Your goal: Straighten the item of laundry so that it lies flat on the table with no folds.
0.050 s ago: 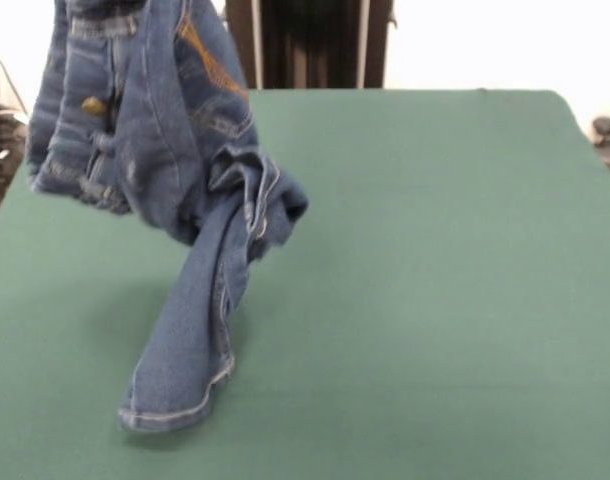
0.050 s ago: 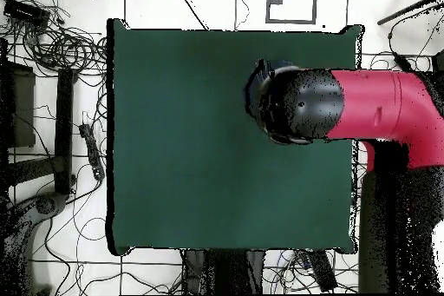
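Where jeans (image 1: 175, 170) hang, hem apparently touching green table (image 1: 435, 300).

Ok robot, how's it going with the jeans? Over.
Gripper out of sight above the jeans. Jeans lifted and bunched, one leg end touching the table. Arm over the table. Nothing in the way.

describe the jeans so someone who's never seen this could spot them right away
Start at the big green table. Hanging above its left side in the front view are the jeans, with one leg cuff touching the cloth. They are the only blue denim there, with orange stitching and a brass button.
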{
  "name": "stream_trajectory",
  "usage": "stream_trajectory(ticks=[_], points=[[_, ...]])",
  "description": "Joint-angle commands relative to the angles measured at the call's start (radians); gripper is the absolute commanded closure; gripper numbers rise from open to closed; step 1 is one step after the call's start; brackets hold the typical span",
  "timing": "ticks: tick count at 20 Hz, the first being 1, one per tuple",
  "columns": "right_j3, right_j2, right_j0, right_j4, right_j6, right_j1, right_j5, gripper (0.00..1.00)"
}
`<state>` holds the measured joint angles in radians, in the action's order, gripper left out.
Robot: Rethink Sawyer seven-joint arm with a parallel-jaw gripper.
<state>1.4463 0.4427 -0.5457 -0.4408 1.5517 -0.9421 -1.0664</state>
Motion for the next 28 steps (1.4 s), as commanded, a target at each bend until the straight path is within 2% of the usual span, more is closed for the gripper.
stream_trajectory(ticks=[1,4,7,20,28], points=[[0.157,0.097,0.014,0.006,-0.248,0.0,-0.038,1.0],[0.109,0.1,0.025,0.027,-0.259,-0.025,-0.157,1.0],[0.083,0.103,0.031,0.033,-0.26,-0.037,-0.219,1.0],[0.06,0.12,0.035,0.024,-0.235,-0.028,-0.238,1.0],[-0.027,0.129,0.051,0.027,-0.252,-0.036,-0.378,1.0]])
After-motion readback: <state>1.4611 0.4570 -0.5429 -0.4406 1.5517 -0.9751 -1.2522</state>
